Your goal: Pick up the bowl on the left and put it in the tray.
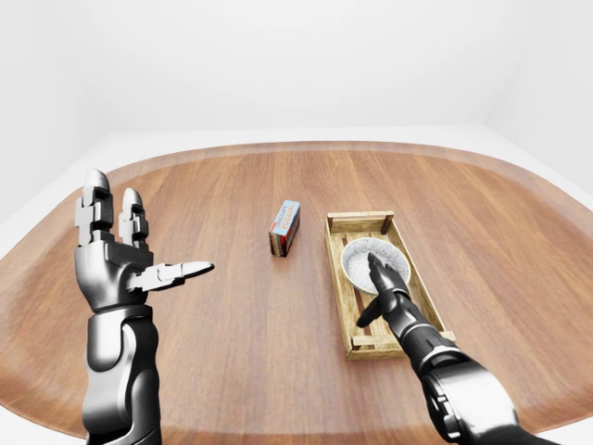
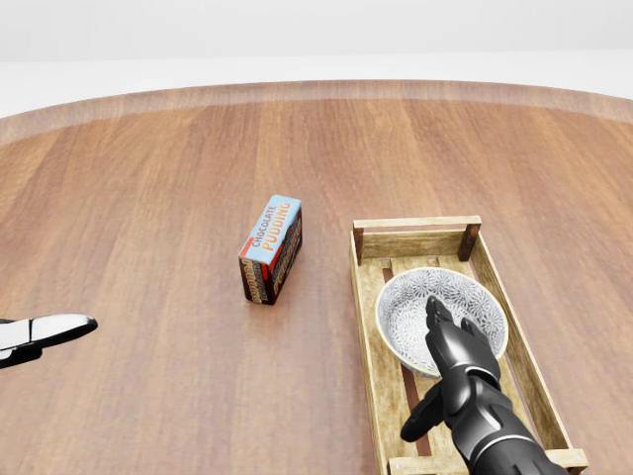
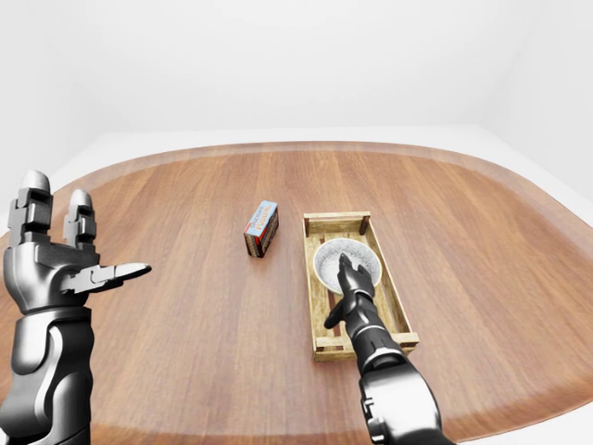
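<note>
Where right hand (image 2: 450, 346) overlaps, bowl (image 2: 420, 302) rim hidden.

The worktop (image 2: 148, 198) is smooth, satin brown wood with fine grain. The tray (image 2: 368, 327) is rough, pale, matt slatted wood. The bowl (image 2: 410, 297) looks like glazed, patterned ceramic. The pudding box (image 2: 272, 247) is printed card. The left hand (image 1: 116, 250) is pale with black parts, the right hand (image 2: 460, 371) dull dark grey.

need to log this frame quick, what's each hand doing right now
Left hand: open, fingers spread, holding nothing, raised above the table.
Right hand: open, fingers extended over the patterned bowl in the wooden tray, not closed around it.
</note>
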Controlling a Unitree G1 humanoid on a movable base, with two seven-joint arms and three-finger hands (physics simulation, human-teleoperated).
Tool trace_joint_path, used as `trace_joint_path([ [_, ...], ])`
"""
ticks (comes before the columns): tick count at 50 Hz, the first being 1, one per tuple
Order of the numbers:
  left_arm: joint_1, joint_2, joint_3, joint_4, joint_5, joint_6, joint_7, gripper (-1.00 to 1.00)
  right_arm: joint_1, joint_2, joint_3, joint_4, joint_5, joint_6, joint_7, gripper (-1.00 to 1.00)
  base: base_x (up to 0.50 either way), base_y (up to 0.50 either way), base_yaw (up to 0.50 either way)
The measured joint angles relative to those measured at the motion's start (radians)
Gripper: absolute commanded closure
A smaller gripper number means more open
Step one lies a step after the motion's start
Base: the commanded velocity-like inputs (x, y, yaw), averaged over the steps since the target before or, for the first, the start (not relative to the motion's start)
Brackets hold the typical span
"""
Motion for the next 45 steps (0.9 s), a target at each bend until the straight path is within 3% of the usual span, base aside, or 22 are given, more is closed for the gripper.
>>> trace_joint_path([
  [10, 0.004, -0.004, -0.007, 0.0, 0.008, 0.0, -0.002, -1.0, 0.034, -0.003, 0.006, -0.135, -0.034, 0.0, 0.033, -1.0, 0.0, 0.0, 0.0],
  [18, 0.004, -0.006, -0.009, 0.001, 0.011, 0.0, -0.003, -1.0, 0.098, 0.0, 0.019, -0.369, -0.123, 0.0, 0.131, -1.0, 0.0, 0.0, 0.0],
  [30, 0.007, -0.007, -0.007, -0.011, 0.008, 0.0, -0.003, -1.0, 0.238, 0.052, 0.061, -0.9, -0.466, 0.0, 0.446, -1.0, 0.0, 0.0, 0.0],
  [37, 0.007, -0.007, -0.006, -0.014, 0.007, 0.0, -0.003, -1.0, 0.291, 0.122, 0.073, -1.18, -0.715, 0.0, 0.647, -1.0, 0.0, 0.0, 0.0],
  [45, 0.007, -0.006, -0.003, -0.017, 0.004, 0.0, -0.003, -1.0, 0.327, 0.209, 0.093, -1.417, -0.939, 0.0, 0.81, -1.0, 0.0, 0.0, 0.0],
])
